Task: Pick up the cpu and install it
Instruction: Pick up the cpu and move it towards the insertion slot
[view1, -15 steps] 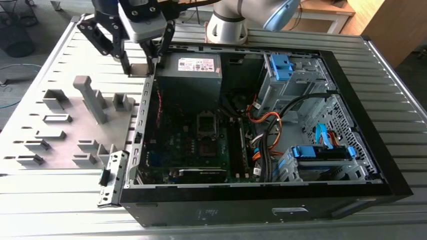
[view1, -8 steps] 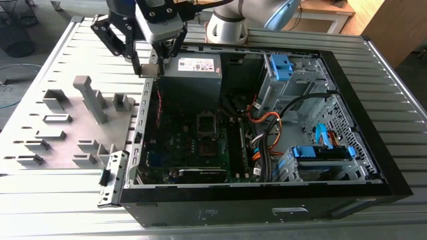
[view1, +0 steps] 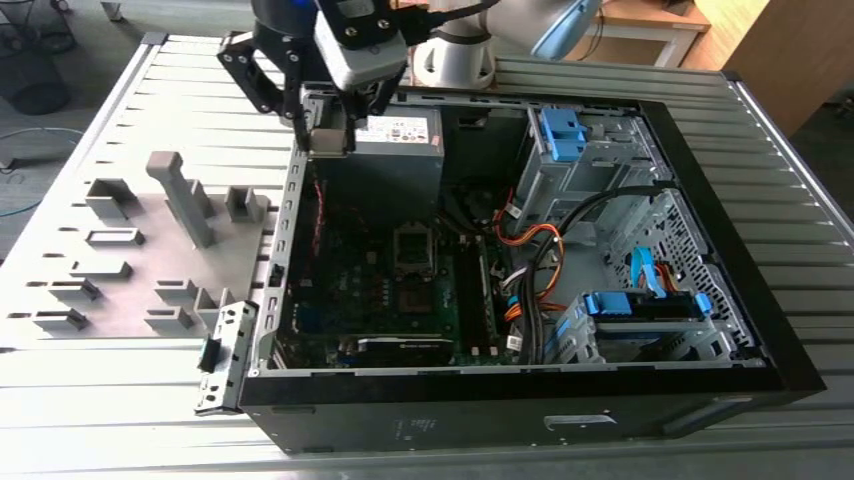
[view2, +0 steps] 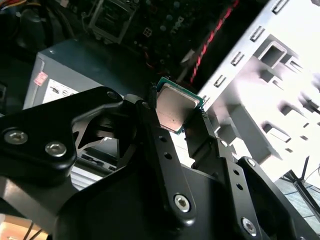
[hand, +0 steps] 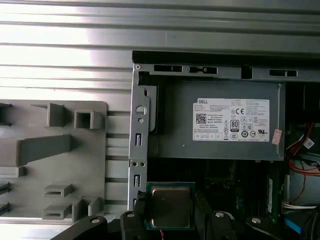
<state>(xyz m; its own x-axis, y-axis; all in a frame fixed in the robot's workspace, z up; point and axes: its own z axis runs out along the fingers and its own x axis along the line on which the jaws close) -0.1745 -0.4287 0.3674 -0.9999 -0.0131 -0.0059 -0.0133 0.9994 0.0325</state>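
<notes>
- The tool (view2: 176, 124) is closed on the cpu (view2: 175, 106), one black finger (view2: 151, 131) pressing on each of two opposite edges; the silvery top faces the second wrist camera.
- In the first wrist view the cpu (hand: 170, 206) sits between the fingertips, its green rim showing along the top and one side.
- Directly past the fingertips lies the grey power supply (hand: 220, 127) with its white label, in a corner of the open computer case (view1: 534, 425).
- The case's thin metal side wall (hand: 139, 145) runs just beside the tool.
- On the other side of that wall, on the slatted counter (hand: 150, 30), lies the grey holder tray (view1: 147, 250) with its upright blocks.
- The motherboard (view1: 387, 295) and its socket (view1: 411, 245) lie well apart from the tool, further into the case.
- Orange cables (view1: 527, 240) and blue drive bays (view1: 561, 125) crowd the side of the case away from the tool.
- A red wire (view2: 215, 35) runs along the case wall past the held chip.
- The fingers cover the gripped edges of the cpu, and its underside cannot be made out.
</notes>
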